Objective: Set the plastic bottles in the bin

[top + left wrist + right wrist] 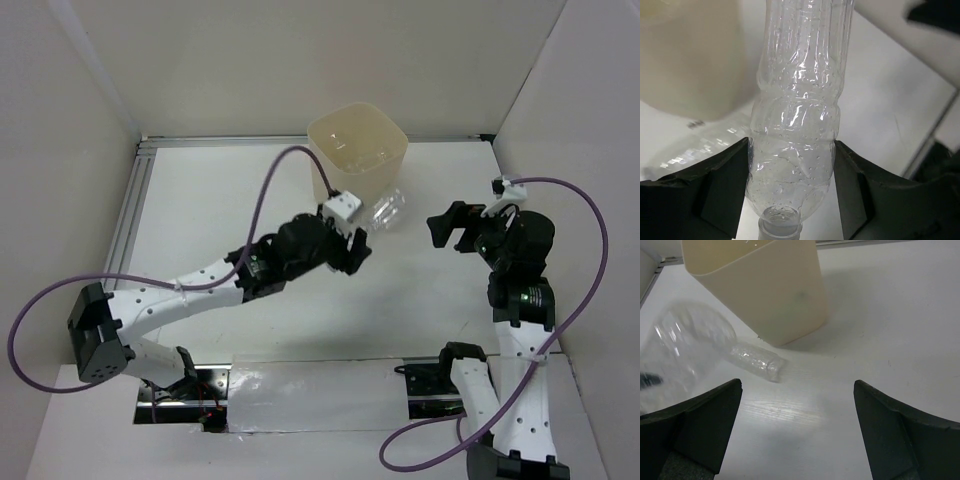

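Observation:
My left gripper [352, 250] is shut on the neck end of a clear plastic bottle [385, 212], held just in front of the cream-beige bin [357, 150]. In the left wrist view the bottle [795, 115] stands between both black fingers, with its neck toward the camera and the bin [685, 55] at the upper left. A second clear bottle [755, 361] lies on the table against the bin's base [765, 290]. The held bottle shows blurred at the left of the right wrist view [685, 350]. My right gripper [450, 228] is open and empty to the right of the bin; it also shows in its own wrist view [797, 385].
White walls close in the table on the left, back and right. An aluminium rail [130, 215] runs along the table's left edge. Purple cables loop from both arms.

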Available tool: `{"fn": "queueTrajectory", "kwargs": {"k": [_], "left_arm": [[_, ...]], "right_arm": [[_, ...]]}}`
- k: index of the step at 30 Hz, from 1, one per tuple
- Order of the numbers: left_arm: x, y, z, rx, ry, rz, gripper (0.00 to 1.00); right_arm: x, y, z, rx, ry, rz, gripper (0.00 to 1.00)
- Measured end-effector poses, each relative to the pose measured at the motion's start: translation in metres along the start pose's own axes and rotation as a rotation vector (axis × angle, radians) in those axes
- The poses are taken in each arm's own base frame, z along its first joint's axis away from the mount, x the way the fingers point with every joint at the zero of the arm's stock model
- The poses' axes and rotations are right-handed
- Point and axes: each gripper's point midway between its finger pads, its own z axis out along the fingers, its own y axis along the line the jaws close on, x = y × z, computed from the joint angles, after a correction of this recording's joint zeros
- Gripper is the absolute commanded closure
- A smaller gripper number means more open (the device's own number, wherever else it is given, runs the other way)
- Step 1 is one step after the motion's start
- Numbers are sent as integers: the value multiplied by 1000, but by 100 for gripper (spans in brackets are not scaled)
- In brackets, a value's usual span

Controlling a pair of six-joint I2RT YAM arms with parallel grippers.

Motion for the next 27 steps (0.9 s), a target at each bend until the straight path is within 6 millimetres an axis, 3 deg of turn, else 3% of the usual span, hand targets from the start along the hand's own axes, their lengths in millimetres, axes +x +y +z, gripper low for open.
{"fn": "queueTrajectory", "kwargs": {"k": [6, 11, 15, 18, 19, 23, 27], "left_arm": [[-95, 85, 14, -193, -181, -68, 97], [-168, 120, 53, -249, -319, -125, 96], [-203, 145, 85, -283, -391, -163, 89], [-215, 166, 109, -326, -420, -187, 67], [-215, 174, 116, -343, -417, -191, 55], [-202, 195, 139, -387, -392, -197, 26], [-174, 208, 158, -410, -321, -199, 15]], "right_arm": [[4, 0, -2, -2, -10, -13, 2], [13, 0, 0, -16, 8, -26, 2], [24, 2, 0, -37, 26, -33, 2], [28, 6, -1, -64, 34, -44, 1], [28, 7, -1, -73, 33, -51, 1], [31, 15, 0, -140, 46, -98, 1], [40, 23, 7, -237, 87, -144, 1]]}}
